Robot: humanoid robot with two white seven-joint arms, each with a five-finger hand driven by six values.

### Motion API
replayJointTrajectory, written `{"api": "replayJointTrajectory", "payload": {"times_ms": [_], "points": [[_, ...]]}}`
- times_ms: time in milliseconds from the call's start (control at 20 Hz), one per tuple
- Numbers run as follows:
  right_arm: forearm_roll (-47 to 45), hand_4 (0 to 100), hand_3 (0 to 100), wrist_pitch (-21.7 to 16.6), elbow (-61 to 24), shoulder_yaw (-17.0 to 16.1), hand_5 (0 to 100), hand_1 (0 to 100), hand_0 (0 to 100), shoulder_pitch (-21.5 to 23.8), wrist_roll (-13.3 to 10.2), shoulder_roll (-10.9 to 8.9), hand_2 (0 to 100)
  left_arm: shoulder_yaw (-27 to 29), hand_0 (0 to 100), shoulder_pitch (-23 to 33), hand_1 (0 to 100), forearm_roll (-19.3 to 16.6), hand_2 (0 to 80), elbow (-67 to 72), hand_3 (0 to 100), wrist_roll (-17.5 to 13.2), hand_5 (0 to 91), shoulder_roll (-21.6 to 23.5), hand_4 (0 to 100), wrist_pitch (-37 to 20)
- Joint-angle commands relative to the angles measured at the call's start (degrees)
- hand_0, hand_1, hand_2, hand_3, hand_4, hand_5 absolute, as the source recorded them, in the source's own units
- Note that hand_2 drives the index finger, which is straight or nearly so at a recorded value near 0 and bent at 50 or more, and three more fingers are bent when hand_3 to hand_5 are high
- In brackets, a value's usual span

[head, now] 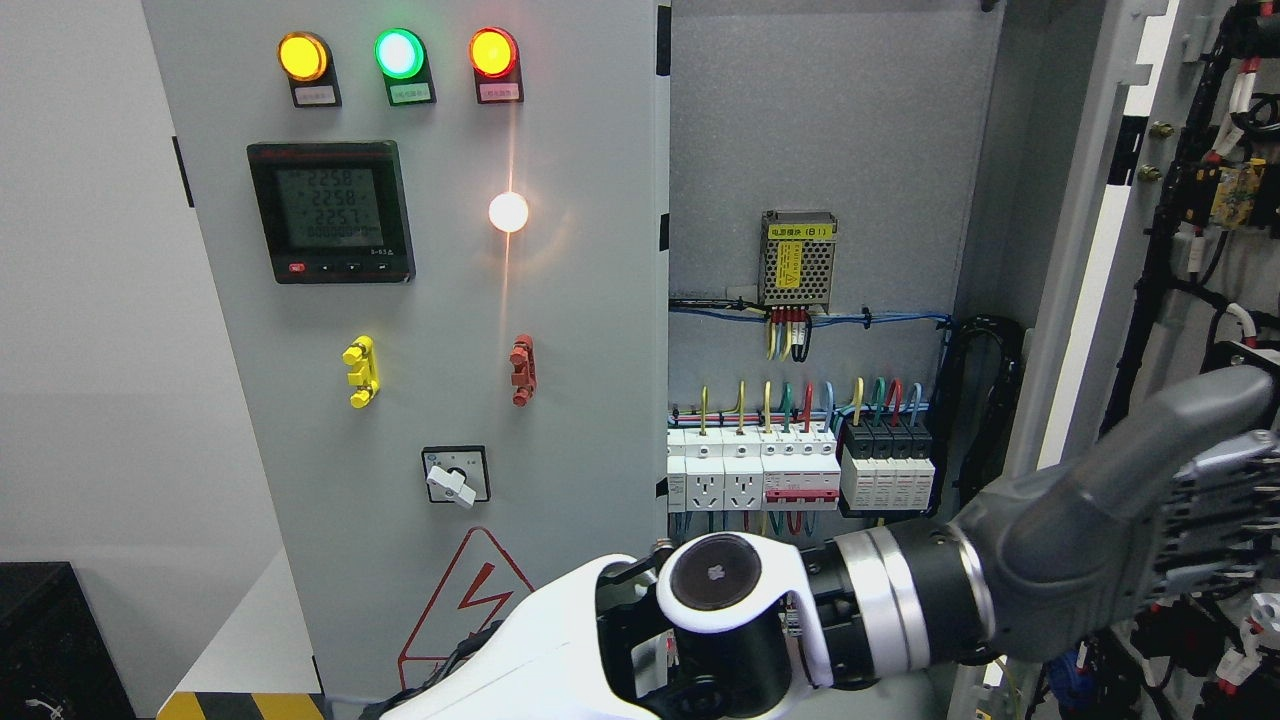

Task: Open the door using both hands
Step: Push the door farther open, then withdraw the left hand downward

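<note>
Left hand [1150, 530], fingers apparently extended flat against the open right door [1190, 300]; push outward steadily, clear of wiring.

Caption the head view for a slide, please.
Left hand reaches across to the swung-open right door, exposing the cabinet's breakers.

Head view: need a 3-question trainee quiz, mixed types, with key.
1. True or false: the right door is swung open, showing the breakers inside.
2. Which lamp sits in the middle of the top row on the left door? A) yellow B) green C) red
3. Fill in: the left hand is reaching across to the ____ door.

Key: 1 true; 2 B; 3 right
</note>
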Motion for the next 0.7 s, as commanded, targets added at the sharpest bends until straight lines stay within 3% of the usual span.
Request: {"api": "replayJointTrajectory", "payload": {"times_ms": [0,200,501,651], "points": [[-0.6,0,0,0.0,0.0,0.0,0,0,19,0.0,0.0,0.00,0,1.7,0,8.5,0,0.9,0.0,-15.0,0,-0.4,0.0,20.1,0,-1.1],[-0.6,0,0,0.0,0.0,0.0,0,0,19,0.0,0.0,0.00,0,2.4,0,16.5,0,0.9,0.0,-16.4,0,-0.4,0.0,27.3,0,-1.2],[-0.6,0,0,0.0,0.0,0.0,0,0,19,0.0,0.0,0.00,0,2.1,0,33.9,0,0.0,0.0,-16.0,0,-0.4,0.0,35.2,0,-1.2],[-0.6,0,0,0.0,0.0,0.0,0,0,19,0.0,0.0,0.00,0,2.1,0,42.8,0,-3.1,0.0,-14.7,0,-0.2,0.0,38.1,0,-1.3]]}}
